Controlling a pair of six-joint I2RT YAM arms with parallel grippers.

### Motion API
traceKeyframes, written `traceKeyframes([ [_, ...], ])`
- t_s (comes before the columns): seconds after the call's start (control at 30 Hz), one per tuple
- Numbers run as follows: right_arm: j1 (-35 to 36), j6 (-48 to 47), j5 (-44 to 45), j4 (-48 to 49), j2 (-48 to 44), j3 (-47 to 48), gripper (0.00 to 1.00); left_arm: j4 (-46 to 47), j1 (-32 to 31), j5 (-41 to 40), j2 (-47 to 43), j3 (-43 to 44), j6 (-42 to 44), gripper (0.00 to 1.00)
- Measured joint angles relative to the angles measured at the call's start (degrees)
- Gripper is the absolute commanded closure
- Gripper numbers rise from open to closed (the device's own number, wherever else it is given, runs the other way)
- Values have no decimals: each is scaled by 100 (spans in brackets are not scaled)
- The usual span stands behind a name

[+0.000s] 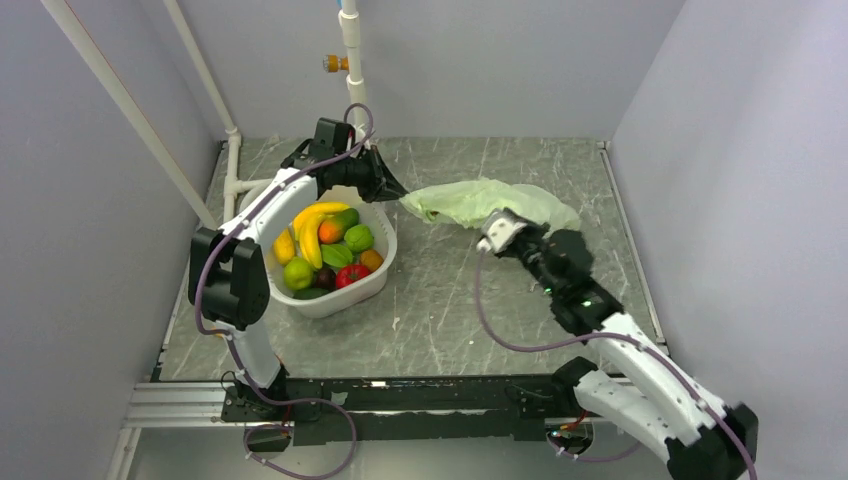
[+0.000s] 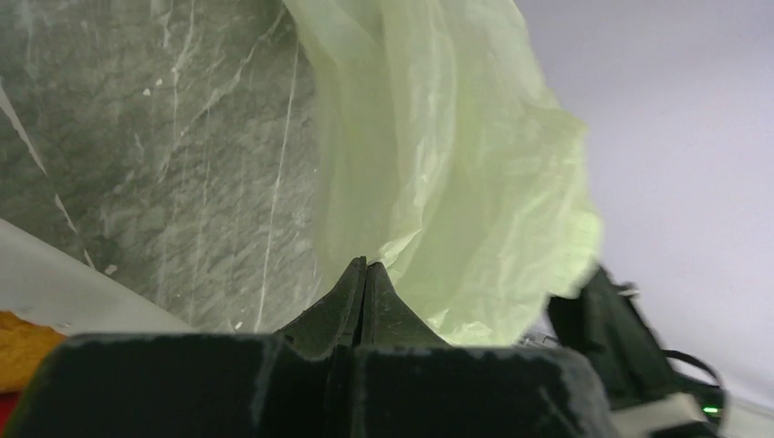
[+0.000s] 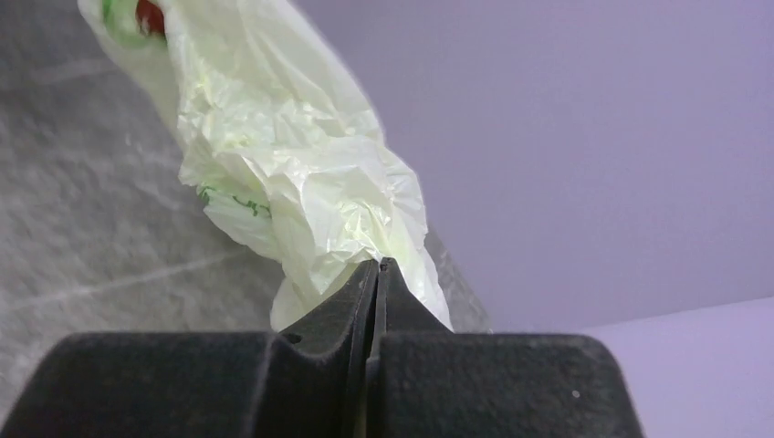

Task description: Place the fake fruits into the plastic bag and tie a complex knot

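The fake fruits (image 1: 322, 250) lie in a white basin (image 1: 385, 270) at the left: yellow bananas (image 1: 310, 232), green round ones (image 1: 358, 238), an orange one and a red one (image 1: 350, 276). The pale-green plastic bag (image 1: 485, 202) hangs crumpled and stretched above the table right of the basin. My left gripper (image 1: 398, 192) is shut on the bag's left end (image 2: 447, 182), its tips (image 2: 365, 266) pinching the film. My right gripper (image 1: 492, 228) is shut on the bag's near right part (image 3: 301, 182), its tips (image 3: 379, 266) in the plastic. No knot shows.
White pipes (image 1: 232, 150) run along the back left corner, one upright with an orange valve (image 1: 336, 63). Grey walls close in on the left, back and right. The basin's rim (image 2: 64, 297) shows low left in the left wrist view.
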Motion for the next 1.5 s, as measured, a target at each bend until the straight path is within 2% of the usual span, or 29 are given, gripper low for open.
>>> traceKeyframes([
  [0.07,-474,474,-791,-697,-387,645,100,76,66,92,0,0,105,57],
  [0.1,-656,680,-1123,-981,-463,885,100,146,79,164,0,0,188,28],
  [0.13,-850,903,-1451,-1333,-507,1147,100,243,85,243,0,0,306,9],
  [0.17,-981,1080,-1709,-1615,-503,1366,100,321,83,308,-11,0,455,2],
  [0.27,-1294,1659,-2579,-2498,-234,2052,100,380,125,514,-76,22,1027,0],
  [0.4,-1587,2262,-3449,-3292,203,2542,100,428,396,870,-494,20,2540,1],
  [0.5,-1786,2653,-3930,-3735,518,2817,100,492,634,1071,-1126,-98,4144,1],
  [0.57,-1864,2894,-4179,-3884,658,2975,100,549,629,1154,-1805,-385,5541,1],
  [0.7,-1912,3287,-4544,-4022,791,3213,100,581,-35,1134,-2734,-826,7484,1],
  [0.9,-1915,3637,-4892,-4030,817,3327,100,857,-1572,601,-2863,-1056,9084,1],
  [0.97,-1915,3696,-4979,-4044,835,3348,100,970,-1851,380,-2741,-1121,9517,4],
  [1.0,-1915,3720,-5047,-4044,852,3368,100,1005,-1963,289,-2640,-1121,9761,8],
  [1.03,-1915,3748,-5077,-4044,863,3381,100,1043,-2048,208,-2538,-1117,9960,19],
  [1.1,-1915,3777,-5149,-4044,874,3392,100,984,-2201,57,-2297,-1086,10417,51],
  [1.13,-1915,3788,-5174,-4044,879,3394,100,911,-2275,-17,-2162,-1043,10629,71],
  [1.17,-1915,3788,-5182,-4044,881,3394,100,855,-2323,-81,-2044,-1001,10734,96],
  [1.2,-1915,3781,-5176,-4046,883,3394,100,754,-2361,-116,-1934,-929,10793,100],
  [1.23,-1926,3755,-5147,-4048,887,3394,91,619,-2380,-129,-1827,-802,10767,100],
  [1.3,-2026,3663,-5071,-4046,901,3392,55,459,-2358,-83,-1674,-492,10391,100],
  [1.4,-2555,3445,-5110,-4061,1012,3421,8,415,-2074,192,-1521,109,9058,100],
  [1.43,-2857,3338,-5147,-4111,1128,3512,1,457,-1945,299,-1469,280,8553,100],
  [1.5,-3206,3316,-5178,-4181,1344,3748,0,610,-1692,527,-1329,586,7506,100],
])
